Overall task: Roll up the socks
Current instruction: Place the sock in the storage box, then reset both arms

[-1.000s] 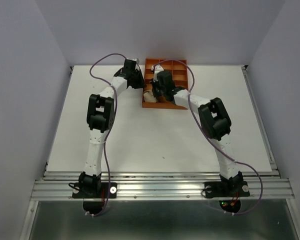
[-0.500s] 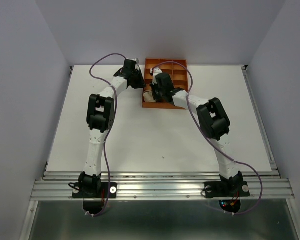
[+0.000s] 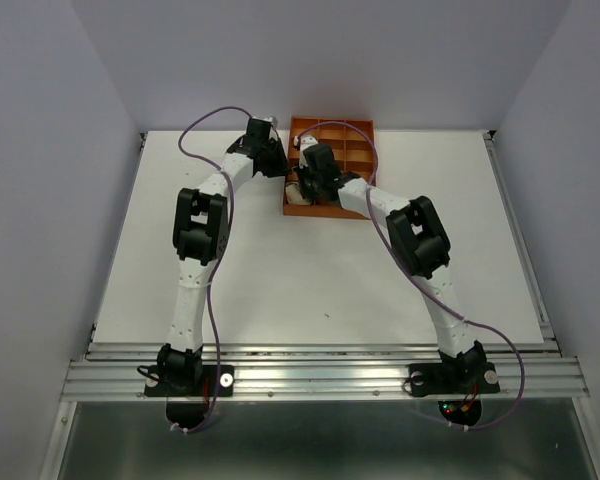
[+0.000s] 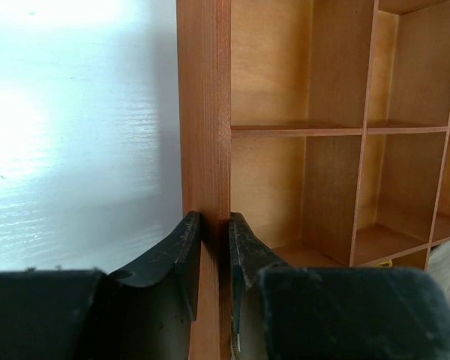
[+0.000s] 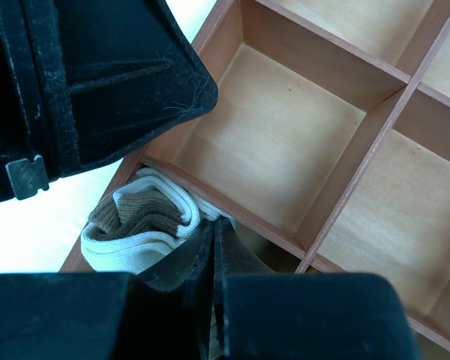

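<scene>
A rolled brown, cream and white sock (image 5: 139, 217) sits in the near-left compartment of the orange tray (image 3: 355, 130); from above the sock (image 3: 294, 188) shows only as a pale spot. My right gripper (image 5: 214, 223) is shut, its tips pressed down beside the roll against the compartment's divider, with nothing visible between the fingers. My left gripper (image 4: 214, 217) is shut on the tray's left wall (image 4: 206, 112), one finger outside and one inside. No other socks can be made out.
The tray's other square compartments (image 5: 285, 142) look bare. The left arm's black wrist (image 5: 97, 82) hangs close beside the right gripper. White tabletop (image 3: 310, 270) stretches in front of the tray, and grey walls close in the sides.
The right arm has shifted slightly left over the tray's near-left corner. The left arm has stayed clamped on the tray wall.
</scene>
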Robot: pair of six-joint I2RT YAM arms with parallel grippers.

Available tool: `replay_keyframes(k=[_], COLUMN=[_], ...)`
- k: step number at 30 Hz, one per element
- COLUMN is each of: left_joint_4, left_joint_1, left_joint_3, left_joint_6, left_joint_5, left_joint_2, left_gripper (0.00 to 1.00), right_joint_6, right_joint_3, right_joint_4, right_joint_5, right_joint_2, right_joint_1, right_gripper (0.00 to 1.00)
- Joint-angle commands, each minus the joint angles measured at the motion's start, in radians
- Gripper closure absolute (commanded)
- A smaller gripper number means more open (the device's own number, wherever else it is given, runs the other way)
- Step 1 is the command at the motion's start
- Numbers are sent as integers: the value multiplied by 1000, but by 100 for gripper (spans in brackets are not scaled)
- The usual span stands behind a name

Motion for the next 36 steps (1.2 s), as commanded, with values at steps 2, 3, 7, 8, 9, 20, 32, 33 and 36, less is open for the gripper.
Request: replay_keyframes(k=[2,3,7,8,9,20,32,33,36], left_joint_4=[-20,-23,-33,-33,-33,-27,-62,-65,-82], left_joint_1=[3,3,3,5,5,5,5,3,5], left_joint_3=[-28,-27,-1,1,3,36,107,110,98], left_joint_6=[-22,-24,-27,-30,-32,-26,-3,4,13], left_joint_5=[22,16,4,-2,-10,-54,-70,-74,-91], left_joint_2=[9,4,-5,-11,-19,-107,-224,-238,-305], left_gripper=[100,100,93,91,90,65,40,36,28], right_joint_6=[16,16,6,7,10,21,18,21,42], right_joint_3=[-11,-10,24,27,30,25,-76,-90,-184], right_joint_4=[-91,-94,-119,-119,-120,-119,-96,-91,-41], right_joint_5=[69,81,104,110,116,153,85,101,176], right_joint_2=[16,-9,-68,-77,-89,-195,-365,-384,-482], right_joint_1=[12,12,12,12,12,12,12,12,12], right_gripper=[88,84,73,72,69,52,0,0,0])
